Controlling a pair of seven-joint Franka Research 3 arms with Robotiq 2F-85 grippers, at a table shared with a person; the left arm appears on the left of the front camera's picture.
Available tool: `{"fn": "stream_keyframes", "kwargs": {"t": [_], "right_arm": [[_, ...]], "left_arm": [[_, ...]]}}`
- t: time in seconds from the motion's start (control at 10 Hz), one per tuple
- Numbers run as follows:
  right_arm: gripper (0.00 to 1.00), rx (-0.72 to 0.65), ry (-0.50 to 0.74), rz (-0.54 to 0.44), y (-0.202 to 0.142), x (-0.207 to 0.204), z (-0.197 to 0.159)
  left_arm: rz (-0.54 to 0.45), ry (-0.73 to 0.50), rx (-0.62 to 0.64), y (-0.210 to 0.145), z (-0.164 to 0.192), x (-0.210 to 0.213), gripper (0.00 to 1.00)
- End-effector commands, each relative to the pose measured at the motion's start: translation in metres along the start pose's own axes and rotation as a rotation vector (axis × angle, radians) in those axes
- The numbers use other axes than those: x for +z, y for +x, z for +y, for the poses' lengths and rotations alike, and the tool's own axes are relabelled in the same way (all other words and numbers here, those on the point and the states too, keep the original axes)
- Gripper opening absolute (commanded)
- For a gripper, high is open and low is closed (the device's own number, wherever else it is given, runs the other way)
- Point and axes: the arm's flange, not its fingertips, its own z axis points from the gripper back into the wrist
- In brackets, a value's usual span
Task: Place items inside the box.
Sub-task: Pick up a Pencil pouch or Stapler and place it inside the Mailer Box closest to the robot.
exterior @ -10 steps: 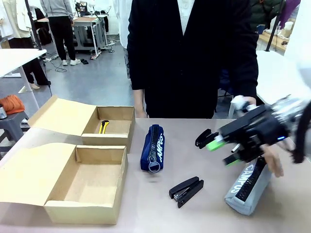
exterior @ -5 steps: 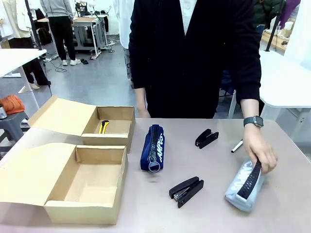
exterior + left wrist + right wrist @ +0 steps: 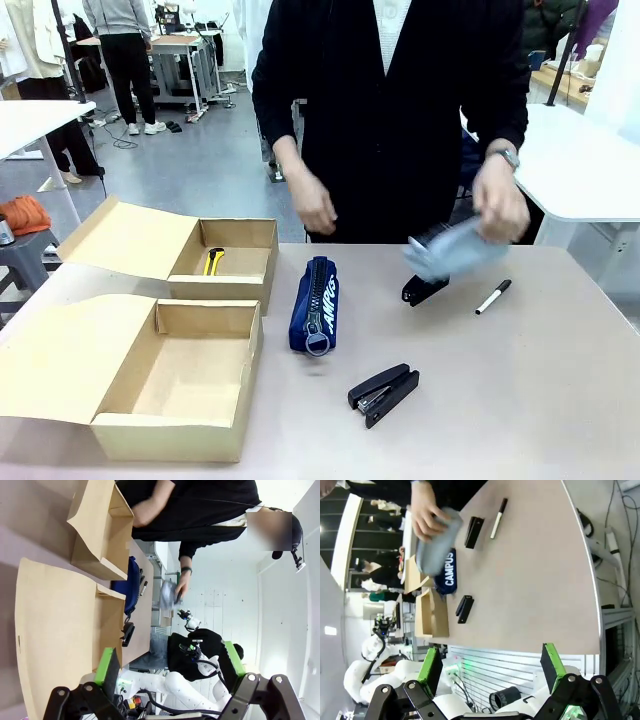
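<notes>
A person's hand (image 3: 500,205) holds a grey pouch (image 3: 455,248) in the air above the far black stapler (image 3: 425,290). On the table lie a navy "CAMPUS" pouch (image 3: 315,303), a second black stapler (image 3: 384,392) nearer me and a black marker (image 3: 493,297). A yellow utility knife (image 3: 213,261) rests inside the far box (image 3: 220,288). The near box (image 3: 165,440) stands open with nothing in it. My left gripper (image 3: 169,662) is open, off the table's left side. My right gripper (image 3: 490,664) is open beyond the right edge, far from the grey pouch (image 3: 435,550).
Both cardboard boxes have their lids folded back to the left. The person stands at the far edge, the other hand (image 3: 312,205) raised over the table. A white table (image 3: 580,170) stands behind on the right.
My right arm has drawn back out of the front view. The person has lifted the grey pouch off the table's right front and carried it up and away.
</notes>
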Motion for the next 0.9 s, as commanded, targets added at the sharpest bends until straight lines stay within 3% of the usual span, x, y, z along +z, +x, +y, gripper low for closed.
{"fn": "stream_keyframes", "kwargs": {"t": [0.0,0.3,0.5,0.7,0.8], "right_arm": [[1.0,-0.005,-0.004,-0.011,-0.002,0.004,0.001],[1.0,0.0,0.001,0.001,0.0,-0.001,0.0],[1.0,0.068,0.022,0.112,-0.008,-0.074,0.046],[1.0,0.074,-0.005,0.213,-0.023,-0.176,0.106],[1.0,0.089,-0.058,0.304,-0.048,-0.239,0.136]], "left_arm": [[0.004,-0.013,-0.017,-0.001,-0.001,0.001,1.0],[0.004,-0.013,-0.017,-0.001,-0.001,0.001,1.0],[0.004,-0.013,-0.017,-0.001,-0.001,0.001,1.0],[0.004,-0.013,-0.017,-0.001,-0.001,0.001,1.0],[0.004,-0.013,-0.017,-0.001,-0.001,0.001,1.0]]}}
